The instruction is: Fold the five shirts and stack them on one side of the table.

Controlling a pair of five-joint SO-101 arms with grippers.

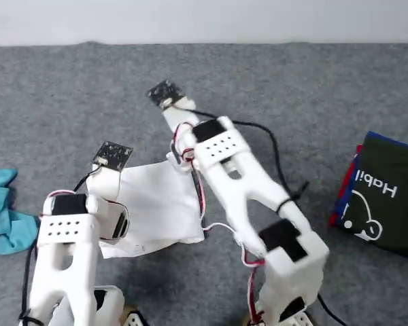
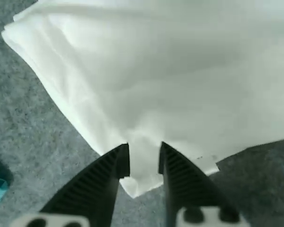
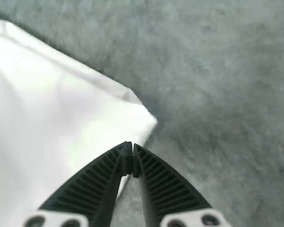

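A white shirt [image 1: 160,204] lies partly folded on the grey table in front of both arms. My left gripper [image 2: 143,158] is at its near left corner, fingers a little open, with the corner of the white shirt [image 2: 146,94] lying between them. My right gripper [image 3: 131,153] is at the far right corner, its tips pressed together on the edge of the white shirt [image 3: 42,123]. A stack of folded shirts [image 1: 384,193], dark on top, sits at the table's right side. A crumpled teal shirt [image 1: 1,214] lies at the left edge.
Grey carpet-like table surface [image 1: 292,88] stretches open behind and to the right of the white shirt. Black cables [image 1: 275,153] run along the right arm. A pale wall borders the far edge.
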